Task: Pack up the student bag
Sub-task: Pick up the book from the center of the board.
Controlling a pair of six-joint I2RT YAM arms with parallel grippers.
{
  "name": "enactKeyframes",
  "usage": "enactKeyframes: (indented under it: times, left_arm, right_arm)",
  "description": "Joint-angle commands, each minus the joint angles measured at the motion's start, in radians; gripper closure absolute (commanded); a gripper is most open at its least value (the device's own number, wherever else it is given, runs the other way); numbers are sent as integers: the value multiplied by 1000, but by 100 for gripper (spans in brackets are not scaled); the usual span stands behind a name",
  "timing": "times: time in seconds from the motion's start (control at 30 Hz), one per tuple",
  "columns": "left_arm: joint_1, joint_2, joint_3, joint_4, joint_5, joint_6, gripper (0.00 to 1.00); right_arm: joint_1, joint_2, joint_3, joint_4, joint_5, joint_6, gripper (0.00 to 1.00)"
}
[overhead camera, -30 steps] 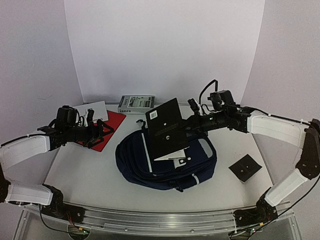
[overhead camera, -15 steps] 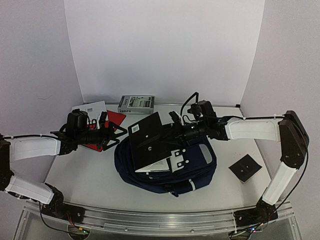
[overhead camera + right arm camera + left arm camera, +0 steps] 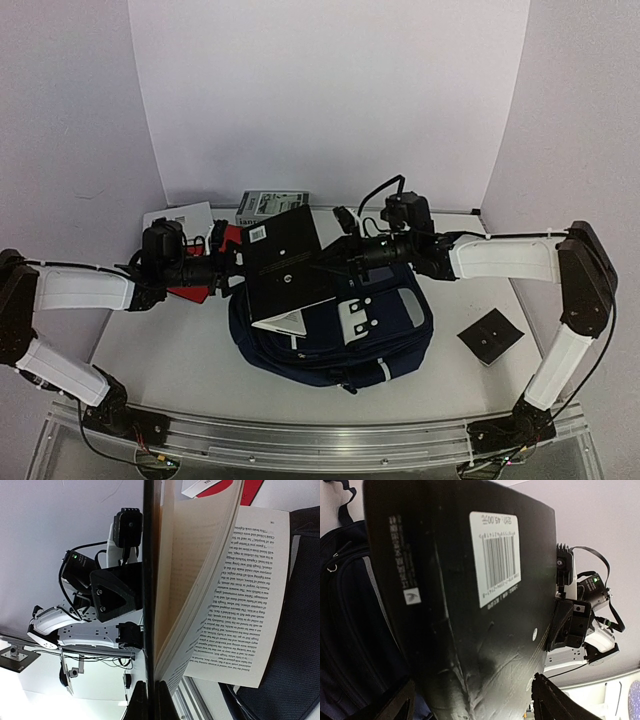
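White table (image 3: pixel 180 350), navy student bag (image 3: pixel 400 330) at centre, small black square pad (image 3: pixel 490 337) at right, red folder (image 3: pixel 188 293) and white sheet (image 3: pixel 180 217) back left, grey-and-white book (image 3: pixel 272 205) at rear.

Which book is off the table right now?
The black book with the barcode sticker: the right gripper holds it over the backpack, pages hanging open. The red one and the grey one at the back lie flat on the table.
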Motion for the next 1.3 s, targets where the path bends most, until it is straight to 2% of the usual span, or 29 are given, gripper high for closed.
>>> enactKeyframes:
  times: [0.0, 0.17, 0.33, 0.37, 0.47, 0.63, 0.77, 0.97, 1.13, 1.27]
  left_arm:
    - [-12, 32, -3, 144, 50, -48, 24]
    - [-13, 43, -23, 266, 68, -111, 45]
    - [-14, 13, -34, 292, 55, -138, 65]
    - [-14, 6, -36, 293, 52, -143, 69]
    - [-13, -15, -40, 286, 39, -156, 83]
    - [-12, -70, -39, 220, -3, -153, 96]
    - [-9, -136, -7, 48, -57, -96, 100]
    - [65, -215, 54, -242, -122, -24, 100]
    - [191, -272, 155, -570, -195, 113, 100]
    - [265, -272, 259, -793, -306, 239, 100]
  right_arm:
    - [4, -46, 11, 223, -62, 28, 100]
    - [4, -47, 1, 231, -65, 34, 100]
    - [4, -36, -24, 230, -48, 28, 99]
    - [4, -33, -30, 230, -44, 26, 95]
    - [3, -25, -45, 229, -27, 20, 75]
    - [1, -47, -61, 216, 23, -7, 50]
    - [-7, -93, -74, 143, 99, -63, 31]
    - [2, -168, -19, -200, 395, -269, 15]
    - [70, -166, 58, -430, 661, -356, 8]
    - [160, -97, 139, -557, 872, -362, 8]
